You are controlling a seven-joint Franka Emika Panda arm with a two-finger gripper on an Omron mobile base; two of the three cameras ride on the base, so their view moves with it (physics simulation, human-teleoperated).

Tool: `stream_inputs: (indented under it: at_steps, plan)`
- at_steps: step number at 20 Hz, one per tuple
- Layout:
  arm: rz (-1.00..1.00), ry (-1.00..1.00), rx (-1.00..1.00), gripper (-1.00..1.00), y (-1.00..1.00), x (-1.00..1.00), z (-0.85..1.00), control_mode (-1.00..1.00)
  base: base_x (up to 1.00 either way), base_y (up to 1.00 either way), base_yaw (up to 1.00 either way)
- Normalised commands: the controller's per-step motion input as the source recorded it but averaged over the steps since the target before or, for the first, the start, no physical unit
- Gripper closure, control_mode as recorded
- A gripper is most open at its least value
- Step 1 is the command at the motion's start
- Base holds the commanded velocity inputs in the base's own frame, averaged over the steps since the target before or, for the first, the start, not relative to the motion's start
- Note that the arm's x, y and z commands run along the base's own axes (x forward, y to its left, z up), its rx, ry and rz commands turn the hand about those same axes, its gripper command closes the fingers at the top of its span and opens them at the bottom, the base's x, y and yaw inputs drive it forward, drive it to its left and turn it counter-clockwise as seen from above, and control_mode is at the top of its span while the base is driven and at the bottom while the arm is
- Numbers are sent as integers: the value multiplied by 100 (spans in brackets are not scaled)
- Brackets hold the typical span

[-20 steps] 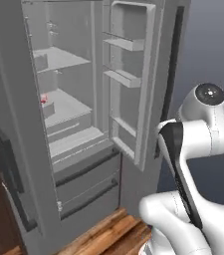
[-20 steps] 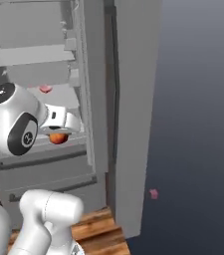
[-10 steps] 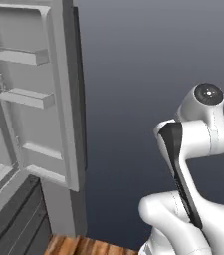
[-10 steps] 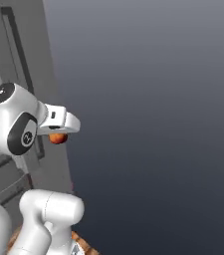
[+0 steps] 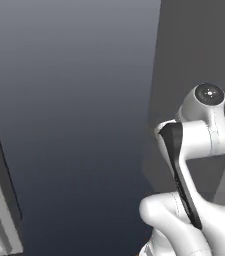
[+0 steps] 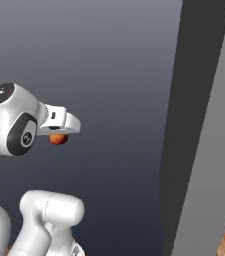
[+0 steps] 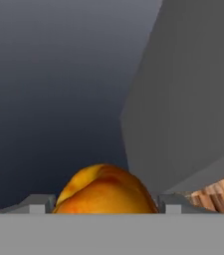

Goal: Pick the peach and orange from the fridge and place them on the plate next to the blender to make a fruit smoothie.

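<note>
- Gripper (image 6: 59, 134) clenched on the peach (image 7: 103, 191), fruit wedged between the fingertips.
- Carried high, clear of a grey panel (image 7: 193, 99) ahead and to one side.
- Best kept clamped firmly and level until plate reached.

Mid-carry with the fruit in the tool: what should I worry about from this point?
1. The peach is round and sits between the fingertips with much of it bulging past them; in my judgement a jolt might let it slip out.
2. A grey panel stands close on one side in the hand view, so a wide swing may clip it.
3. From the right base view the tool hangs against a dark, empty backdrop; a dropped peach would likely roll away.
</note>
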Motion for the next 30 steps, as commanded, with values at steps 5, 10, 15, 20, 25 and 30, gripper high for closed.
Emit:
stream_inputs:
  at_steps: [5, 10, 15, 20, 25, 30]
  plan:
    - [0, 0, 0, 100, 0, 0, 0, 100, -6, -53, -79]
    - [0, 0, 0, 100, 0, 0, 0, 100, -1, -86, -70]
    - [0, 0, 0, 100, 0, 0, 0, 100, 20, -100, -47]
    - [0, 0, 0, 100, 0, 0, 0, 100, 75, -100, -13]
    - [0, 0, 0, 100, 0, 0, 0, 100, 100, -71, 11]
    - [0, 0, 0, 100, 0, 0, 0, 100, 100, -36, 11]
